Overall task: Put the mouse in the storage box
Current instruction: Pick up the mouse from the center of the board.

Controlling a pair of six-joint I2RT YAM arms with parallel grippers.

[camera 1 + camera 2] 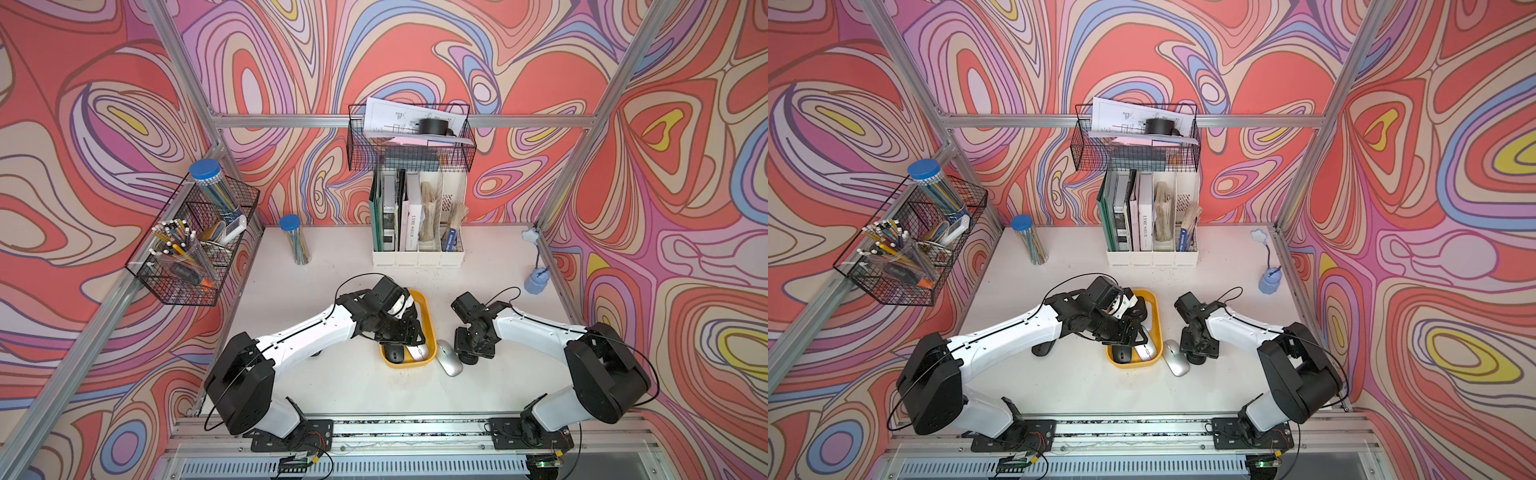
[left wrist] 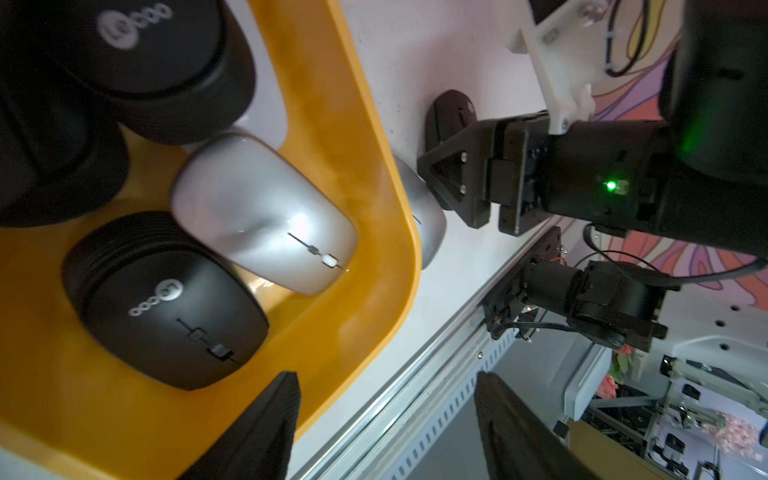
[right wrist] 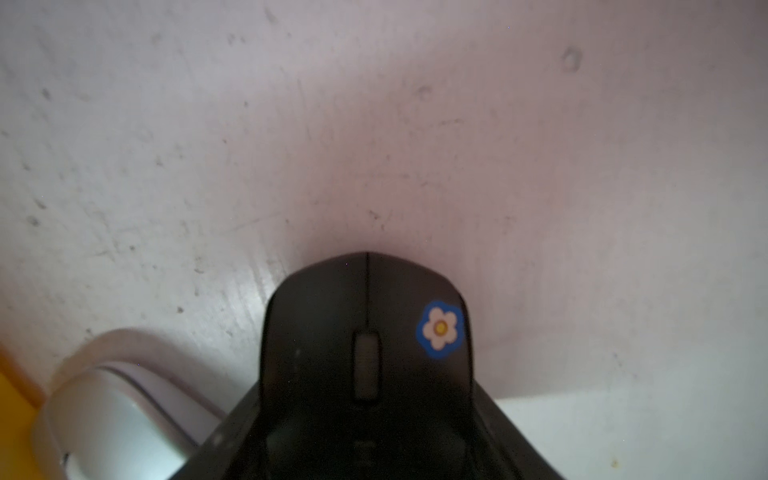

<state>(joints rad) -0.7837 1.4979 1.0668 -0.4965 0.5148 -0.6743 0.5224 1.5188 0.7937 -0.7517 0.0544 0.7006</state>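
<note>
Black hard-plastic mouse with flower sticker (image 3: 365,332), judged light, rigid, slick, is clamped at its flanks by right tool (image 1: 470,356); left tool (image 2: 386,428) is seen parted, empty.

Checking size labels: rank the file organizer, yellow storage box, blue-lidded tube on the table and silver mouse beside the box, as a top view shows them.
1. file organizer
2. storage box, partly under an arm
3. blue-lidded tube and silver mouse: near alike, unranked
</note>
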